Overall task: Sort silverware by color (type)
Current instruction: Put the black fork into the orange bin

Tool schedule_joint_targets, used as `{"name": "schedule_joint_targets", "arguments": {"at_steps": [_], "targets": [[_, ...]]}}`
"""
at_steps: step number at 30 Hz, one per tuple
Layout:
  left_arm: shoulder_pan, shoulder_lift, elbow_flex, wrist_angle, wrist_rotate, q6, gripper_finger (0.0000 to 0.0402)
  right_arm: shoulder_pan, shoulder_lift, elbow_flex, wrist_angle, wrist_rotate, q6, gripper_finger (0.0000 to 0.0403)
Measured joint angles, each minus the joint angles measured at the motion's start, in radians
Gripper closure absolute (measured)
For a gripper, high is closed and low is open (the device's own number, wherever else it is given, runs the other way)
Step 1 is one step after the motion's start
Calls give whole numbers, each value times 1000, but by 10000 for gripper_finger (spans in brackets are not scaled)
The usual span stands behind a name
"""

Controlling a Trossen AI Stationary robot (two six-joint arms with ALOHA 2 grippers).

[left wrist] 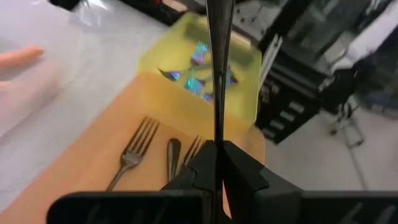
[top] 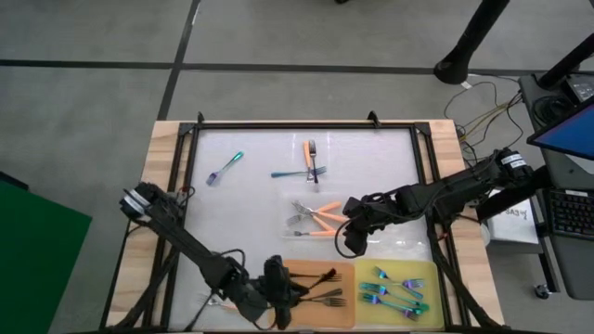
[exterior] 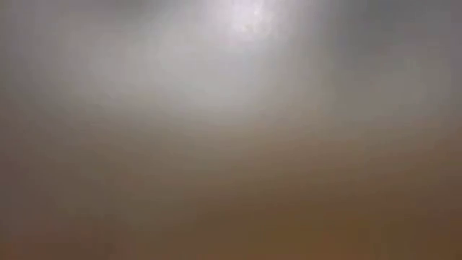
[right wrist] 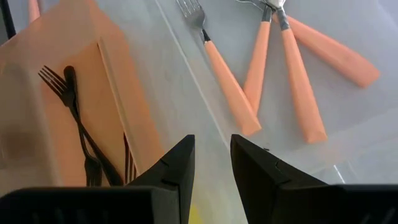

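Note:
My left gripper [top: 277, 289] [left wrist: 217, 152] is over the orange mat [top: 320, 315] [left wrist: 93, 155] at the table's near edge, shut on a black fork [left wrist: 217, 81]. Other black forks [top: 323, 286] [left wrist: 134, 148] lie flat on that mat. Iridescent forks [top: 397, 289] [left wrist: 198, 68] lie on the yellow mat [top: 422, 269] beside it. My right gripper [top: 349, 243] [right wrist: 212, 158] is open over bare table, between the orange mat [right wrist: 37, 74] and several orange-handled forks [top: 320, 218] [right wrist: 298, 81]. The low view shows only blur. My left gripper pinches the black fork's thin shaft [left wrist: 217, 134] between its two fingers. The fork lies along the fingers and sticks out ahead of them, above the orange mat. Which end is in the hold is hidden by the fingers [left wrist: 239, 165].
Farther back on the white table lie an iridescent fork [top: 225, 167] alone and a crossed cluster of an iridescent [top: 286, 173], an orange-handled [top: 308, 150] and a black fork [top: 316, 170]. A black frame rail [top: 306, 123] edges the table. The orange-handled forks rest on a clear sheet [top: 367, 206].

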Motion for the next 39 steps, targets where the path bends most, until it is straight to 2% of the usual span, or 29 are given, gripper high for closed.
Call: {"name": "schedule_joint_targets", "arguments": {"at_steps": [8,14,21,29,35,39], "targets": [[4,135,222,-396,101,-40,386,0,0,0,0,0,4,310],[4,176,308,-477,118,-10,400,0,0,0,1,0,21,310],[1,142,309,-588,118,-50,391,0,0,0,1,0,43,310],[-76,70,290,-859,125,-147,386,0,0,0,3,1,68,310],[-203,-17,152,-889,198,-309,386,0,0,0,4,29,95,310],[-302,-73,54,-886,208,-466,386,-3,0,0,4,64,96,310]]}}
